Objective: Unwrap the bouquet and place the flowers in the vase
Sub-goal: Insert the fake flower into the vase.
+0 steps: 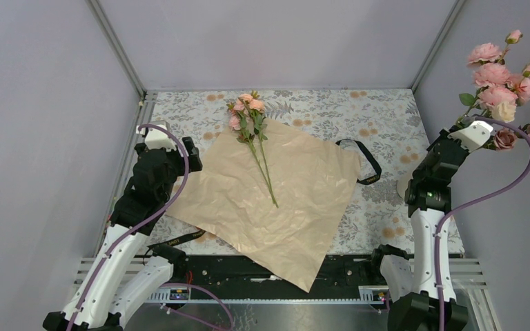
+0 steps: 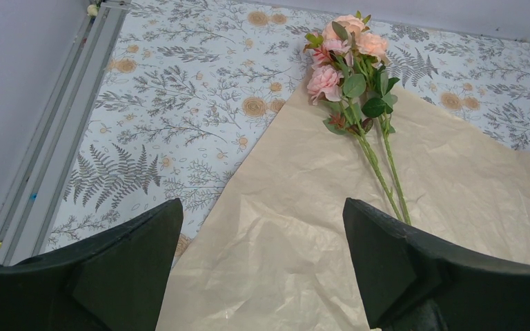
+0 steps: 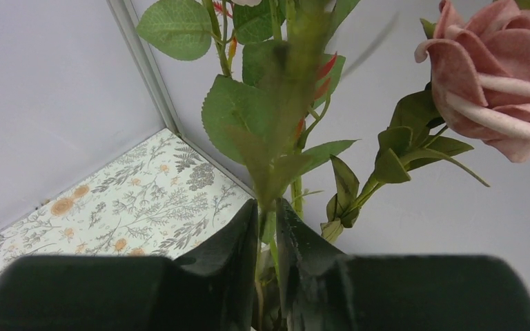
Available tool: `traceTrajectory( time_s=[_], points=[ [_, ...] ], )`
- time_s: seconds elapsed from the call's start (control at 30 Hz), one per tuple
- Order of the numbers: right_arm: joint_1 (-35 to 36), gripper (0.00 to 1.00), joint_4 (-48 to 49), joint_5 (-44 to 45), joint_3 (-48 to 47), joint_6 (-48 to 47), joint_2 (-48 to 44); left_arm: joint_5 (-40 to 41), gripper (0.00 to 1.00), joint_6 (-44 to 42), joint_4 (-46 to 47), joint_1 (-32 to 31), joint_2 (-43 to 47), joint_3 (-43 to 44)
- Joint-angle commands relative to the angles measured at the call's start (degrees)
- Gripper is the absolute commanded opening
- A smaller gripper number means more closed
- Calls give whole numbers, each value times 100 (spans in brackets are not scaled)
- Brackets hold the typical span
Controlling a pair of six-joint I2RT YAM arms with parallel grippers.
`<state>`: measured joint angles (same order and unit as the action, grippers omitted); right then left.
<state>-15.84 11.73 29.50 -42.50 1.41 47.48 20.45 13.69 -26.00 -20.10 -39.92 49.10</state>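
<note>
The bouquet lies unwrapped: its tan paper (image 1: pixel 283 200) (image 2: pixel 303 227) is spread flat on the table. A few pink and peach flowers (image 1: pixel 248 117) (image 2: pixel 348 62) lie on the paper's far edge, stems pointing toward me. My left gripper (image 1: pixel 183 153) (image 2: pixel 262 214) hovers open over the paper's left corner, holding nothing. My right gripper (image 1: pixel 484 123) (image 3: pixel 268 214) is raised at the right wall, its jaws a narrow slit apart with the green stem (image 3: pixel 276 138) of a cream flower pinched between them. A pale sliver of the vase (image 1: pixel 403 186) shows behind the right arm.
A black ribbon (image 1: pixel 366 162) lies looped on the floral tablecloth (image 1: pixel 386 124) at the paper's right corner. Grey walls close in on three sides. A metal rail (image 2: pixel 62 131) runs along the table's left edge.
</note>
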Motion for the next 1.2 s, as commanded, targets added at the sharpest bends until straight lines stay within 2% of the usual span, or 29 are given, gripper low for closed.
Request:
traceTrajectory(
  time_s=[0.0, 0.3, 0.8, 0.97, 1.17],
  points=[
    [-25, 27, 115, 138, 38, 173, -119, 151, 95, -60, 279, -5, -2, -10],
    [-25, 49, -161, -166, 94, 311, -425, 133, 95, -60, 280, -7, 2, -6],
    [-25, 65, -1129, -1051, 106, 982, -1142, 117, 96, -51, 271, -7, -10, -6],
    [-25, 68, -1986, -1873, -220, 1198, -1375, 84, 95, 28, 280, -12, -88, -15],
    [-25, 69, -2757, -3475, -669, 1548, -1230, -399, 93, 517, -17, -12, -536, 312]
  ],
)
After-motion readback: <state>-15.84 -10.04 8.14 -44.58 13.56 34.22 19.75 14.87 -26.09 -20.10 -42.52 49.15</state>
